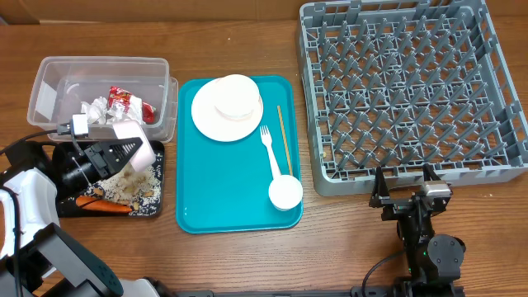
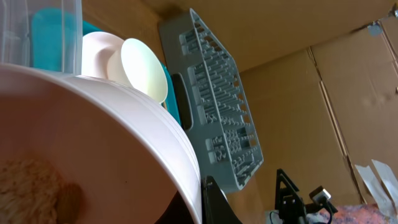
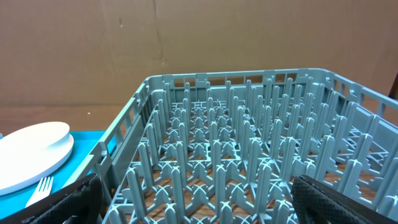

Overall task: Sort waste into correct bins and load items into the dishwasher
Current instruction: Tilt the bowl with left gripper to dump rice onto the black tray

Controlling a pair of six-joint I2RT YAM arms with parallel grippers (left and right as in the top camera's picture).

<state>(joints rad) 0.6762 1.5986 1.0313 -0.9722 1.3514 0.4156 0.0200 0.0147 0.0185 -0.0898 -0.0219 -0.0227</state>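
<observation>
Left gripper (image 1: 111,157) was clamped on the white bowl (image 1: 142,153), tipped over the black tray (image 1: 66,210), evidently to dump rice scraps (image 1: 128,190) beside the carrot (image 1: 103,207). Right gripper (image 1: 403,191) was wide open and empty (parked at the dish rack (image 1: 312,124), likely awaiting the emptied bowl).

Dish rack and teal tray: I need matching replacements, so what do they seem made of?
The dish rack looks like moulded grey plastic, matte, judging by its uniform pegs and lattice. The teal tray is probably smooth plastic: faint sheen, rounded raised rim.
</observation>
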